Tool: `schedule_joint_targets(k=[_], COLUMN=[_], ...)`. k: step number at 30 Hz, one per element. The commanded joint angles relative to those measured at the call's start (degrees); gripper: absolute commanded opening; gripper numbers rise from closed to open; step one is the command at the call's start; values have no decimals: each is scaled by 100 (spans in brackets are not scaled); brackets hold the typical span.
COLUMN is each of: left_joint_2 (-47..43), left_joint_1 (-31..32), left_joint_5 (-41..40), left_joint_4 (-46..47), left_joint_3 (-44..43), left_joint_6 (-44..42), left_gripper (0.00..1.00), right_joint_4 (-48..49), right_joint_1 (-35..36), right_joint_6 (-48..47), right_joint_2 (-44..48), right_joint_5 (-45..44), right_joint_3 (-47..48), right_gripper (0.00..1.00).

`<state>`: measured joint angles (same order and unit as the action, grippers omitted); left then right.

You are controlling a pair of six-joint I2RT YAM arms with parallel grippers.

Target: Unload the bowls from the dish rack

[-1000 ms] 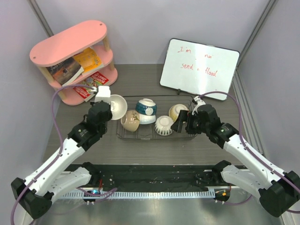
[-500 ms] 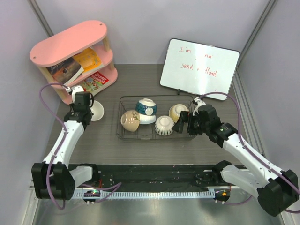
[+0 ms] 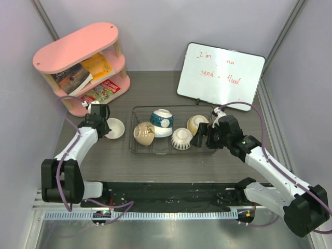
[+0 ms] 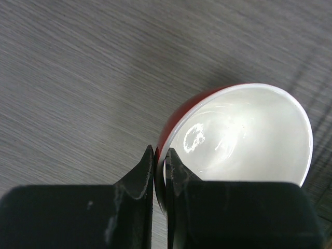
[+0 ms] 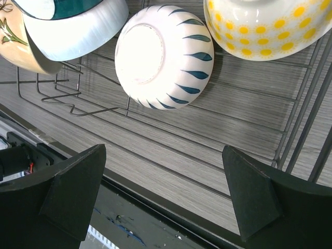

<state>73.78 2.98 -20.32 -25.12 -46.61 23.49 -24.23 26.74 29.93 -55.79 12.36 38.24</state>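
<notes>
Left gripper [image 4: 160,155], nearly closed, pinches the rim of the red bowl [image 4: 238,135], left of the dish rack [image 3: 136,151]; its red outside is mostly hidden. The yellow patterned bowl [image 5: 259,31] in the rack is cut off. Right gripper [image 5: 163,151] hangs wide open above the rack, holding nothing.

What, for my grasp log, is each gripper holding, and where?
Left gripper pinches the rim of the round red ceramic bowl with white inside; right gripper, open, holds nothing.
</notes>
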Motion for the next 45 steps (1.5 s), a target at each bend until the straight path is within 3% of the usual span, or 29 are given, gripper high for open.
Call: schedule_joint_targets(k=[1,10,15,17,21,27,30,31,34,35,45], left_joint_2=[250,577,384,322,67,-1057,-1532,-1568,-1481,-1315,320], left_joint_1=[0,0,0,1,0,114,570,1059,2019,2553,4577], left_joint_5=[54,239,212,90,-69,167,459,415,-278,-367,-1720], left_joint_4=[236,-308,-528,-625,-678,-555,-344,-370,-528,-563,-941], left_joint_3=[-190,-515,-542,-525,-516,-551,-700,-779,-1191,-1271,-1948], left_joint_6=[25,95,60,86,95,192,-1,-185,-362,-380,-292], left_gripper=[0,1,22,37,39,42,43,43,46,47,53], right_joint_4=[-21,-20,-12,-12,-20,-12,58,76,181,199,261], right_joint_1=[-81,-90,-99,-99,-99,-99,-99,-99,-90,-99,-90], right_joint_6=[12,30,39,39,39,30,48,74,100,118,101], right_joint_2=[235,244,262,253,270,200,104,77,-19,-37,-160], right_joint_5=[38,126,109,135,135,144,179,196,240,249,302], right_joint_3=[-97,-36,-71,-80,-89,-97,-106,-106,-115,-124,-150], right_gripper=[100,100,100,100,100,100,100,100,100,100,100])
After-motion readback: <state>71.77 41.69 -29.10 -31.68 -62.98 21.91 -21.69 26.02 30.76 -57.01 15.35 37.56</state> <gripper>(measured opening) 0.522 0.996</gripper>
